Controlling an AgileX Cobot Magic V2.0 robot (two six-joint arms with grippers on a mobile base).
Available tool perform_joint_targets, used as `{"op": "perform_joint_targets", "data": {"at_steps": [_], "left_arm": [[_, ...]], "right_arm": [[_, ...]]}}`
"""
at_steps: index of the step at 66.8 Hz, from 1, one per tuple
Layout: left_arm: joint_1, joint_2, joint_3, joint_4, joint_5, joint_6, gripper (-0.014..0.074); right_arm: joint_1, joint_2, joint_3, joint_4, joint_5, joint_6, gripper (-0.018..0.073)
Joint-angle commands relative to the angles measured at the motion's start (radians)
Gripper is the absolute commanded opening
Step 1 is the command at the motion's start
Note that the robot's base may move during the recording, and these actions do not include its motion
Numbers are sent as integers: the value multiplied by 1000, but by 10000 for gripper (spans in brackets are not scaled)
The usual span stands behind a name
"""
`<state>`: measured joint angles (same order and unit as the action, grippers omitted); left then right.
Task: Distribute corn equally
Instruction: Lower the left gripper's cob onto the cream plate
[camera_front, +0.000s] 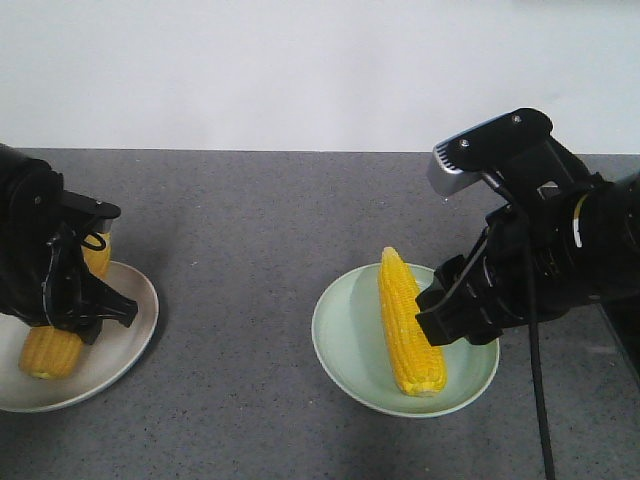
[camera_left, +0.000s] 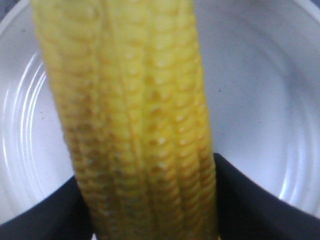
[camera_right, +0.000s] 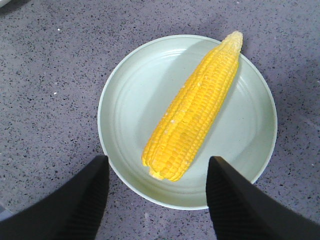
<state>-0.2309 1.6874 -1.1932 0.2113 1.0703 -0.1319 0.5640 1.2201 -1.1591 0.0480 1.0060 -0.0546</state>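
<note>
Corn (camera_left: 145, 130) is being gripped by left fingers (camera_left: 250, 200) over the white plate (camera_left: 260, 75); right fingers (camera_right: 235, 200) are being held open above the green plate's (camera_right: 120, 125) cob (camera_right: 192, 110).

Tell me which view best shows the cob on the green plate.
The right wrist view: the whole cob lies unobstructed on the green plate. The front view has the right gripper hiding part of it; the left wrist view misses it.
</note>
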Motion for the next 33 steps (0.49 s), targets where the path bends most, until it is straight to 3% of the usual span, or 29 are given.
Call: {"op": "perform_joint_targets", "data": {"at_steps": [1, 22, 29, 33], "left_arm": [[3, -38, -30, 8, -2, -2, 499], [0, -156, -30, -35, -24, 51, 527], [0, -235, -30, -104, -56, 93, 524], [0, -290, -21, -179, -91, 163, 523]], "right_arm": [[1, -26, -25, -7, -41, -1, 409], [1, -26, -25, -7, -41, -1, 409], [1, -26, -25, -7, -41, -1, 409], [1, -26, -25, -7, -41, -1, 409]]}}
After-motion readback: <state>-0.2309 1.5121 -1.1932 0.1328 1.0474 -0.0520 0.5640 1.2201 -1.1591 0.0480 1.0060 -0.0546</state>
